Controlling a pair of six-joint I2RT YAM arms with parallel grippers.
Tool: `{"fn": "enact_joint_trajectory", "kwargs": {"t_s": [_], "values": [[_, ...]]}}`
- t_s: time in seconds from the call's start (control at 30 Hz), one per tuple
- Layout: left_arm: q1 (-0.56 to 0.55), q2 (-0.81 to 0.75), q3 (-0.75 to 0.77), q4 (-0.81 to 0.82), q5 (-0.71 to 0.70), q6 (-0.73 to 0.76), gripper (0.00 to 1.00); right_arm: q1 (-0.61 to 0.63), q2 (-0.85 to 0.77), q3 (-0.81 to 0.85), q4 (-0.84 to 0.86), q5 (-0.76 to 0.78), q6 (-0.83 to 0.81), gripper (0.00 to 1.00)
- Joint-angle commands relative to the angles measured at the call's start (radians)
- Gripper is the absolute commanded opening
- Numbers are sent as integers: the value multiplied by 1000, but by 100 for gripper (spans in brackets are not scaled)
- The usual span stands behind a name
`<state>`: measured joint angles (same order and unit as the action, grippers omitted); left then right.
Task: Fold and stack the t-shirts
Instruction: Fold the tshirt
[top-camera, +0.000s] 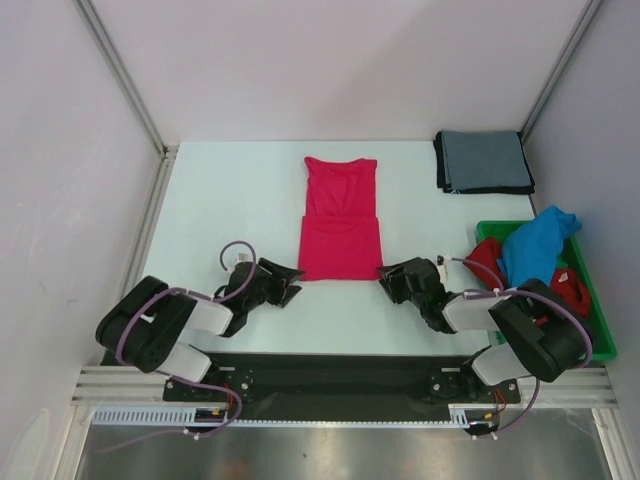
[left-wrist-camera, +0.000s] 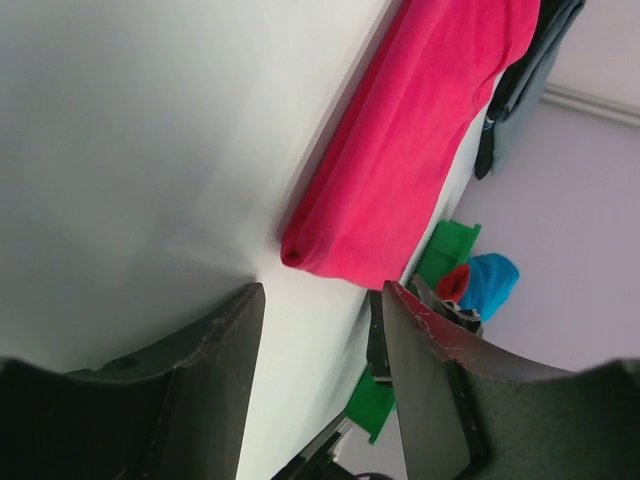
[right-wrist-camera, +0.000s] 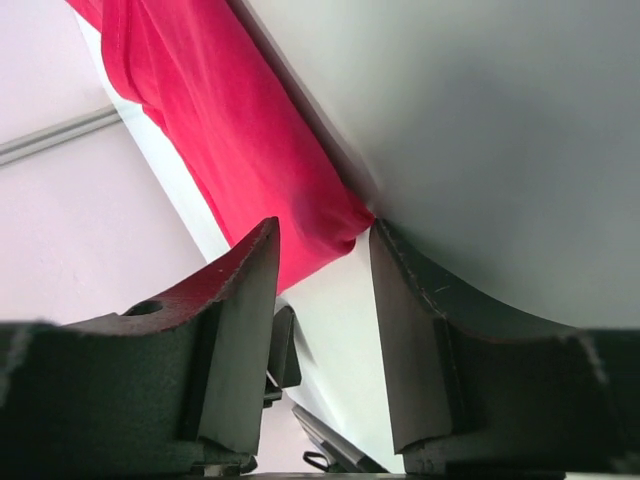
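Bright pink-red cloth t-shirt (top-camera: 340, 218) lies on your desk (top-camera: 230, 200); left gripper (top-camera: 293, 283) and right gripper (top-camera: 384, 277) flank its near corners, both spread apart.

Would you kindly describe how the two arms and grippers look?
The left arm and right arm are black with silver-white link covers and looping purple cables. The left gripper and right gripper carry matte black, wedge-shaped fingers, scuffed at edges.

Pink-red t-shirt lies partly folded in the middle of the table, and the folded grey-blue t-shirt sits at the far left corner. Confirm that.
Not quite: the corner is wrong. The pink-red t-shirt lies partly folded in the middle of the table, and the folded grey-blue t-shirt sits at the far right corner, as the top external view shows.
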<state>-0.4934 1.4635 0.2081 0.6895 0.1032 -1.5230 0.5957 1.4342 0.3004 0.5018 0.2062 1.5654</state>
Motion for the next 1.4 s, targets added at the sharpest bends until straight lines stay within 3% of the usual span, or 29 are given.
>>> {"fn": "enact_joint_trajectory", "kwargs": {"t_s": [0.0, 0.47, 0.57, 0.67, 0.7, 0.77, 1.1, 1.37], "values": [[-4, 70, -10, 27, -66, -52, 57, 3, 37, -3, -129, 105, 10, 45], [-5, 133, -4, 82, -74, -82, 48, 12, 87, 34, -151, 104, 10, 40], [-5, 153, 2, 99, -77, -75, 42, 12, 97, 32, -135, 91, -1, 21], [-4, 170, 8, 137, -73, -60, 29, 12, 94, 31, -128, 78, -16, 6], [-4, 179, 11, 152, -69, -46, 18, 12, 86, 28, -126, 76, -24, 1], [-4, 176, 27, 157, -56, -10, 0, 15, 71, 17, -131, 68, -44, 0], [-23, -90, -38, -65, -102, 75, 0, 61, -139, -30, -299, 87, -117, 0], [-161, -324, -95, -226, -198, 29, 0, 180, -360, -64, -486, 134, -33, 0]]}}
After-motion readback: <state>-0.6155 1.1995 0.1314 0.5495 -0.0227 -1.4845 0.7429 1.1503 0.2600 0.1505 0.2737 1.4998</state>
